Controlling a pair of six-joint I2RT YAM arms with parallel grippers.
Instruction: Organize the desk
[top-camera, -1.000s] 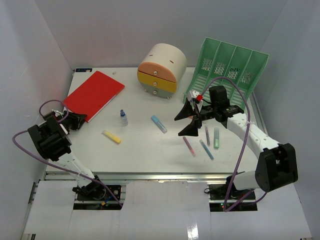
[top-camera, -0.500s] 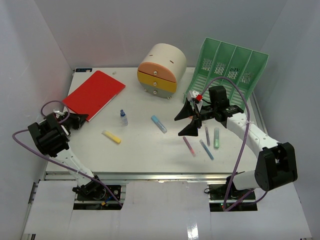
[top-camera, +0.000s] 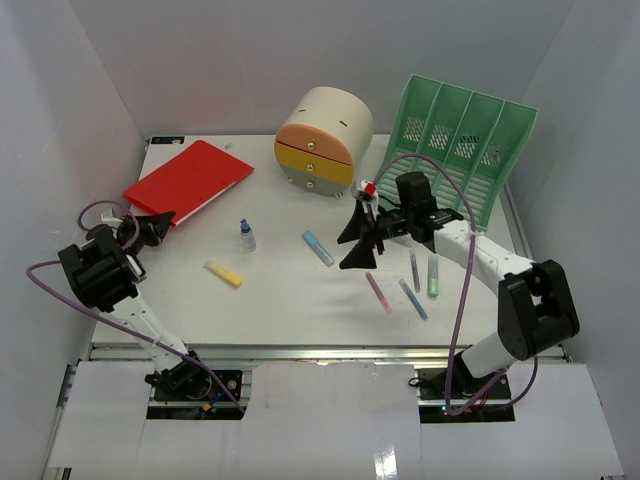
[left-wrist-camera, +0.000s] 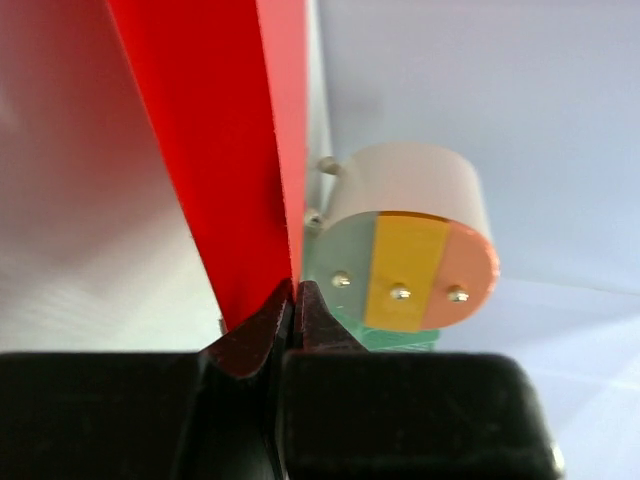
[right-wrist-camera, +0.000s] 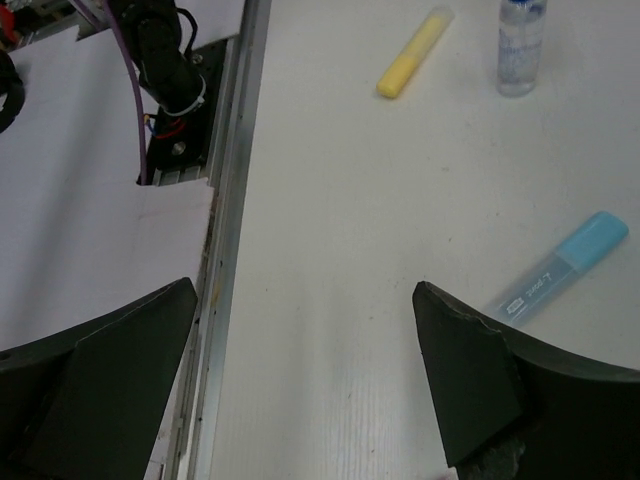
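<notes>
The desk (top-camera: 290, 300) is a white tabletop with small items scattered on it. My left gripper (top-camera: 158, 221) is shut on the near corner of a red folder (top-camera: 190, 178) at the back left. In the left wrist view the black jaws (left-wrist-camera: 293, 290) pinch the folder's thin edge (left-wrist-camera: 225, 150). My right gripper (top-camera: 348, 250) hovers open over the desk's middle, beside a light blue pen (top-camera: 318, 248). In the right wrist view, bare desk (right-wrist-camera: 350, 200) lies between the spread fingers (right-wrist-camera: 305, 290), and the blue pen (right-wrist-camera: 560, 280) lies just past the right finger.
A cream round drawer unit (top-camera: 322, 140) stands at the back centre and a green file rack (top-camera: 455, 135) at the back right. A yellow highlighter (top-camera: 223, 274) and a small bottle (top-camera: 246, 235) lie left of centre. Several pens (top-camera: 412, 298) lie at the right front. A metal rail (right-wrist-camera: 225, 250) edges the desk's front.
My left gripper has shut on the red folder's corner, and the folder's near edge has risen off the desk. My right gripper has moved left toward the blue pen.
</notes>
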